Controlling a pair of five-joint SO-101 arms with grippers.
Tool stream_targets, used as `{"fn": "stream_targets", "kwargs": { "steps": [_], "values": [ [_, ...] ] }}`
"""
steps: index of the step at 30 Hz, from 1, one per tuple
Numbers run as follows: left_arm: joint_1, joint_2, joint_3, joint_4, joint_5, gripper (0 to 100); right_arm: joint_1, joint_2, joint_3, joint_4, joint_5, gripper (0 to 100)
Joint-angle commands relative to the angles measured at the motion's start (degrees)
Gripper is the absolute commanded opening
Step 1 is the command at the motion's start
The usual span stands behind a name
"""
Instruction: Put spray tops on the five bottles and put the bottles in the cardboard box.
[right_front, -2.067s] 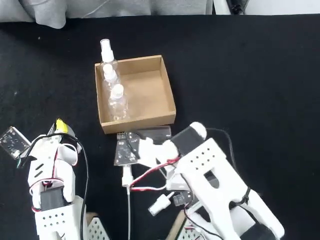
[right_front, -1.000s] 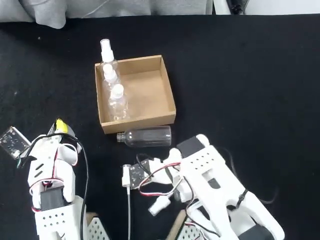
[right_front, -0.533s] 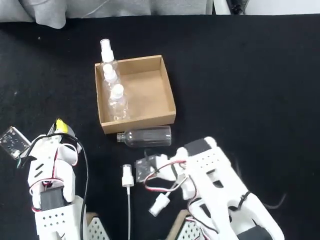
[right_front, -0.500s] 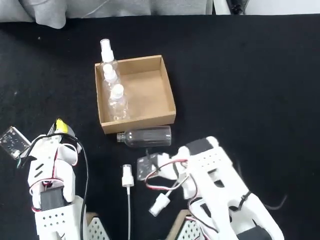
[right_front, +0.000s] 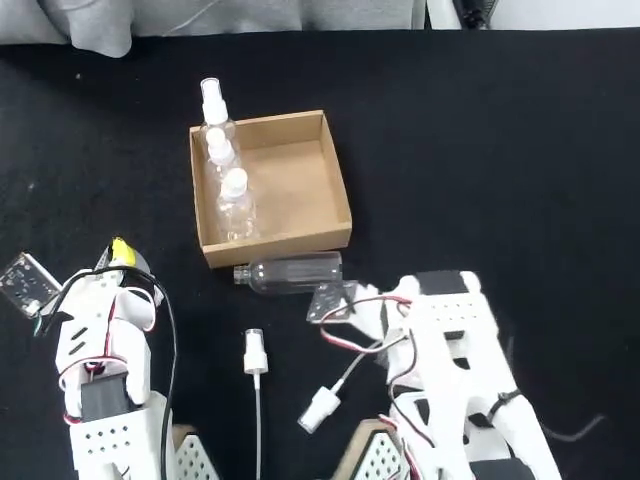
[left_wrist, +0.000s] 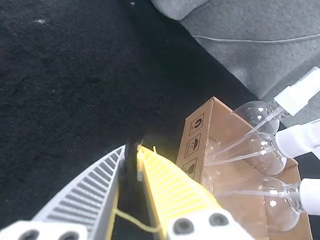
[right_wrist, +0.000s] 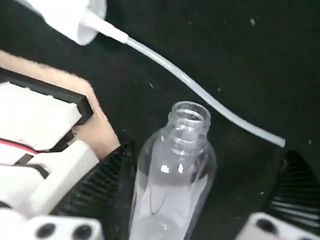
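Observation:
Three clear bottles with white spray tops (right_front: 234, 202) stand along one wall of the cardboard box (right_front: 300, 180); the left wrist view shows them too (left_wrist: 260, 150). An uncapped bottle (right_front: 290, 272) lies on the table just in front of the box. My right gripper (right_front: 333, 300) is over another uncapped bottle, nearer the front edge. In the right wrist view an uncapped bottle (right_wrist: 175, 170) lies between the wide-apart fingers of my open right gripper (right_wrist: 207, 175), neck pointing away. Two loose spray tops (right_front: 254, 350) (right_front: 322, 406) lie near the front edge. My left gripper (right_front: 120, 250) (left_wrist: 131, 147) is shut and empty.
The table is covered in black cloth (right_front: 500, 150). Grey fabric (right_front: 90, 25) lies along the far edge. The long dip tube (right_front: 258, 420) of one spray top runs toward the front edge between the two arm bases. The tube of the other (right_wrist: 200, 90) passes just beyond the bottle's neck.
My right gripper left the bottle in front of the box, dipped toward the loose spray top, then moved right and down to another uncapped bottle. The left arm stayed still.

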Motion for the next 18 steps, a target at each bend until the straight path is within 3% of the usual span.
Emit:
{"fn": "stream_targets", "kwargs": {
  "steps": [1,7,13,18],
  "values": [
    [-0.48,-0.53,1.36,-1.41,-0.44,3,5.54,-2.15,-2.77,-0.62,0.26,37.8],
    [-0.48,-0.53,1.36,-1.41,-0.44,3,10.99,-2.15,-2.59,-0.62,0.26,37.4],
    [-0.48,-0.53,1.36,-1.41,-0.44,3,11.52,-2.15,-0.84,-0.7,0.26,23.0],
    [-0.48,-0.53,1.36,-1.32,-0.44,3,11.43,-2.15,1.63,-2.99,0.44,17.0]
  ]
}}
